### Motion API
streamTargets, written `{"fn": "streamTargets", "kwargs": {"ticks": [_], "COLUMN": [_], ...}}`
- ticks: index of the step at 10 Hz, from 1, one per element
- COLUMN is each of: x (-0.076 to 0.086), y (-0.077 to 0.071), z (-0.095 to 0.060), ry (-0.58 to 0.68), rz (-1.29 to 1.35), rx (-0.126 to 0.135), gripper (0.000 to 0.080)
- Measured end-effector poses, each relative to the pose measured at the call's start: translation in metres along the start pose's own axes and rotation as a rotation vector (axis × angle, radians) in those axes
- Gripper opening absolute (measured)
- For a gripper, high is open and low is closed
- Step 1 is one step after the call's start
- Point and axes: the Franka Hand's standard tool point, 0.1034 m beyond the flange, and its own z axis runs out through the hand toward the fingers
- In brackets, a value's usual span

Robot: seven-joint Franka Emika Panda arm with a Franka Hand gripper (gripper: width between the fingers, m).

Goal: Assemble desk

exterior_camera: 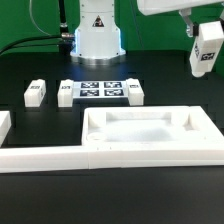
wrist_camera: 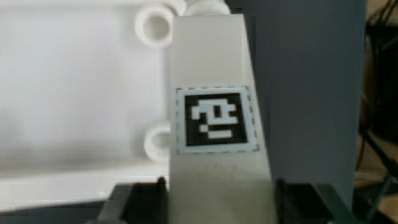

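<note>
High at the exterior view's right, the end effector (exterior_camera: 203,38) hangs in the air and grasps a leg (exterior_camera: 206,55), which points down, well above the black counter (exterior_camera: 170,95). From the wrist, the fingers (wrist_camera: 306,203) press on both sides of this leg, and its tag faces the camera. The tabletop (exterior_camera: 150,130) lies on the counter with the rim up, and in the wrist view it shows white behind the leg. Behind the tabletop the marker board (exterior_camera: 100,91) lies flat. A second leg (exterior_camera: 66,93) is just beside the board on the exterior view's left, a third leg (exterior_camera: 135,94) just beside it on the right, and a fourth leg (exterior_camera: 35,93) further left, apart. A long rail (exterior_camera: 45,158) lies in front, just beside the tabletop.
</note>
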Motion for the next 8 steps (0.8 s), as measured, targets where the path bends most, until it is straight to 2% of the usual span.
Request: {"fn": "streamTargets", "kwargs": {"ticks": [1, 2, 3, 4, 5, 6, 8], "x": [0.002, 0.014, 0.022, 0.037, 0.041, 0.036, 0.037], "y": [0.003, 0.017, 0.027, 0.030, 0.033, 0.027, 0.029], "z": [0.002, 0.004, -0.001, -0.008, -0.008, -0.005, -0.004], "ry": [0.042, 0.134, 0.170, 0.270, 0.373, 0.423, 0.517], "rz": [-0.011, -0.059, -0.083, -0.120, -0.121, -0.091, -0.108], "rx": [0.002, 0.001, -0.005, -0.008, -0.012, -0.004, -0.008], "gripper": [0.0287, 0.0287, 0.0287, 0.0287, 0.0287, 0.0287, 0.0287]}}
